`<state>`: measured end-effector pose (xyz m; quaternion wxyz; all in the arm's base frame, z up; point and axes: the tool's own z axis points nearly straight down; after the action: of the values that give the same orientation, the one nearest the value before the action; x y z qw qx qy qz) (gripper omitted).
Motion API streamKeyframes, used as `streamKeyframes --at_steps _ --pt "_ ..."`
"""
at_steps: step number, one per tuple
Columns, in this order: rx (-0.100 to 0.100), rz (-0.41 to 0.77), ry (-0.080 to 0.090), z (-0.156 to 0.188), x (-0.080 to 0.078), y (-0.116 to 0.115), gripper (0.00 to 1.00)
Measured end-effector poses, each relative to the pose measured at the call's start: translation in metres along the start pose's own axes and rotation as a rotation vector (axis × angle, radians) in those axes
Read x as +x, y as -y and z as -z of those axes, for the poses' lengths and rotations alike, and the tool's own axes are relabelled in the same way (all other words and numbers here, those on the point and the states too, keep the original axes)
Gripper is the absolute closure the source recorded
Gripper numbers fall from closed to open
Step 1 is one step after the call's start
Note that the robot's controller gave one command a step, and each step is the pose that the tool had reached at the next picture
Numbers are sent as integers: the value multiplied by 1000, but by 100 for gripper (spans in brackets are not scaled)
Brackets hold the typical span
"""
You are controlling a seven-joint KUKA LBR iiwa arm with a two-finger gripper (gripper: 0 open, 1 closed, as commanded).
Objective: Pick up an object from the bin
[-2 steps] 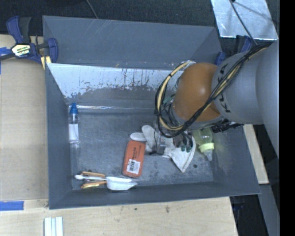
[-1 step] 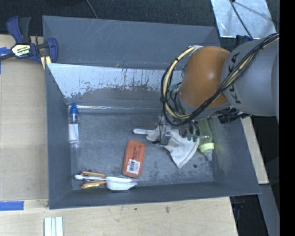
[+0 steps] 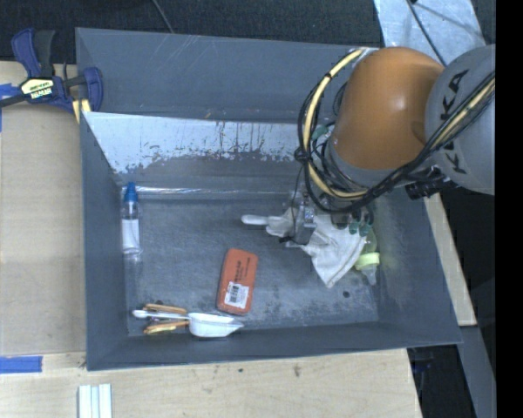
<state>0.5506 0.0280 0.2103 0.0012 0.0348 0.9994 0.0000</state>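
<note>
Judging the step from here, I'd call it the closing-in stage: my gripper (image 3: 302,226) is low in the right half of the grey bin (image 3: 100,259), down among the things on the floor, and nothing is lifted clear. I cannot tell how far it is open or whether it has hold of anything, because the orange cover (image 3: 388,103) on the wrist and its cables hide much of it. Nearest is a crumpled white cloth (image 3: 336,258) just below and right of it in the view, touching or nearly so, and a small white piece (image 3: 263,222) pokes out to its left. The orange-brown labelled block (image 3: 237,282), the blue-capped bottle (image 3: 131,225) and the white spoon (image 3: 211,325) lie well apart to the left. The next move, I think, calls for a firm close on the cloth or the white piece, then a straight lift
</note>
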Motion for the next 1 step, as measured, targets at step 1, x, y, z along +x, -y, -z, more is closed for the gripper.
streamKeyframes --at_steps 1 --pt "0 1 1 0 0 0 0"
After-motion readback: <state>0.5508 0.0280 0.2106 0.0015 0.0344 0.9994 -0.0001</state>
